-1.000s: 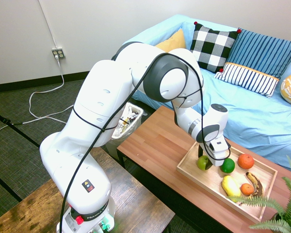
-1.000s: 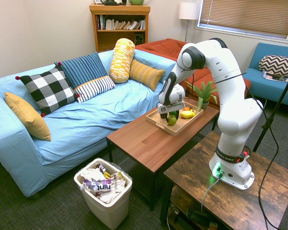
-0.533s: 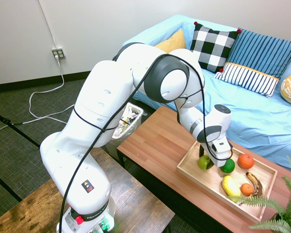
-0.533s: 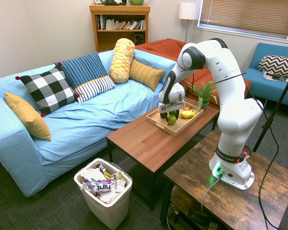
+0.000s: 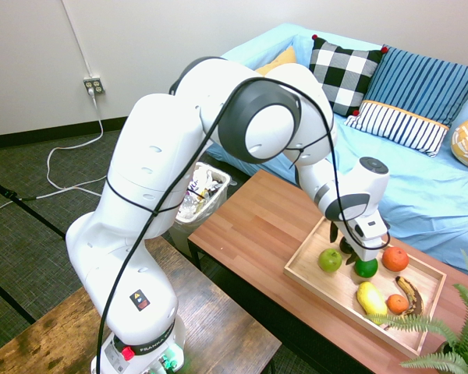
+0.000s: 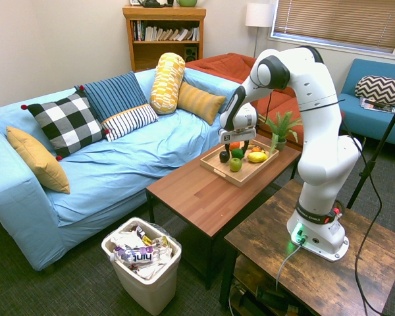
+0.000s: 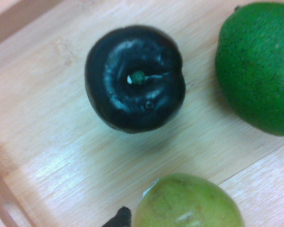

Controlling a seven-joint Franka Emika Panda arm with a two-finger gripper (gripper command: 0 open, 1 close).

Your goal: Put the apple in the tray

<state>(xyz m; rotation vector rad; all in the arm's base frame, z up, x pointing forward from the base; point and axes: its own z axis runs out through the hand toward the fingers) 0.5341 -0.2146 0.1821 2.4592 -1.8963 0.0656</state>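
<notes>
One tray (image 5: 312,280), one apple (image 5: 330,260), two oranges (image 5: 395,258), one banana (image 5: 409,291), one waste bin (image 6: 145,263)

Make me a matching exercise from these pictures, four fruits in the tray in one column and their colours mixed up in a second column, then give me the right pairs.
Column one:
1. apple
2. plum
3. lemon
4. lime

Column two:
A. yellow
B. black
C. pale yellow-green
D. deep green

All four lie in the wooden tray.

Pairs: 1-C, 2-B, 3-A, 4-D
</notes>
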